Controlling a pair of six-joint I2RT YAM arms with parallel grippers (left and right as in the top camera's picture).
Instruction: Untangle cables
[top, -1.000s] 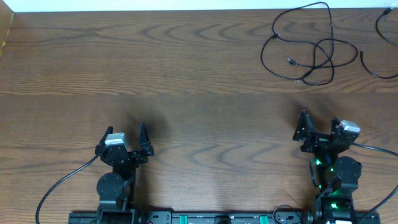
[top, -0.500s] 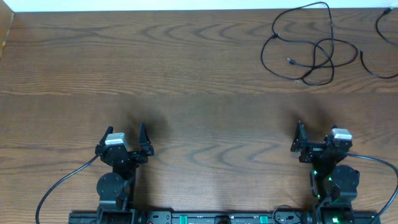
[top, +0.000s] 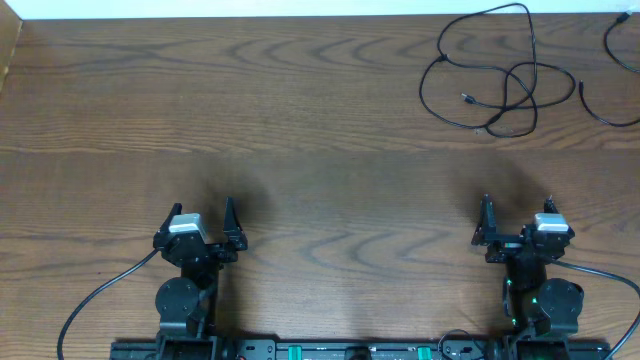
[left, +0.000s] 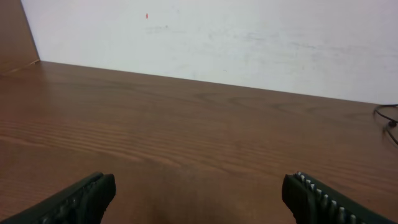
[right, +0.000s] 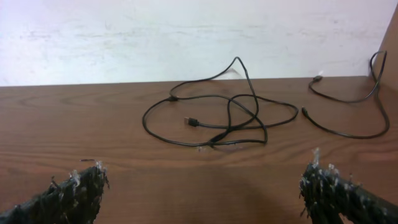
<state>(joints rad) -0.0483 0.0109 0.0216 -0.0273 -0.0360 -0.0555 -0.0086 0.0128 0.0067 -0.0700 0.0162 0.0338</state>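
Locating the work: the tangled black cables (top: 495, 85) lie on the table (top: 300, 120) in its far right area, close to the far edge. A separate black cable (top: 598, 105) curves just beyond them at the far right corner and is partly cut off by the overhead frame. The right gripper (top: 517, 212) sits at the near right with its fingers spread wide and nothing between them. The tangle lies almost straight ahead of it, toward the far edge and well apart from the fingertips. In the right wrist view, the loops sit between the two fingers' lines of sight, centred slightly right of the midline. The tangle spreads more left to right than near to far, and its densest crossing (right: 239, 127) is on the near right side of the loops. The left gripper (top: 200, 222), also spread and empty, sits at the near left, well apart from the cables and diagonally across the table. Its wrist view shows only the tangle's left edge at the right margin. Judgement: the right arm is the nearer one, and a straight forward reach would bring it to the crossing. Whether the tangle is one cord or several cannot be told.
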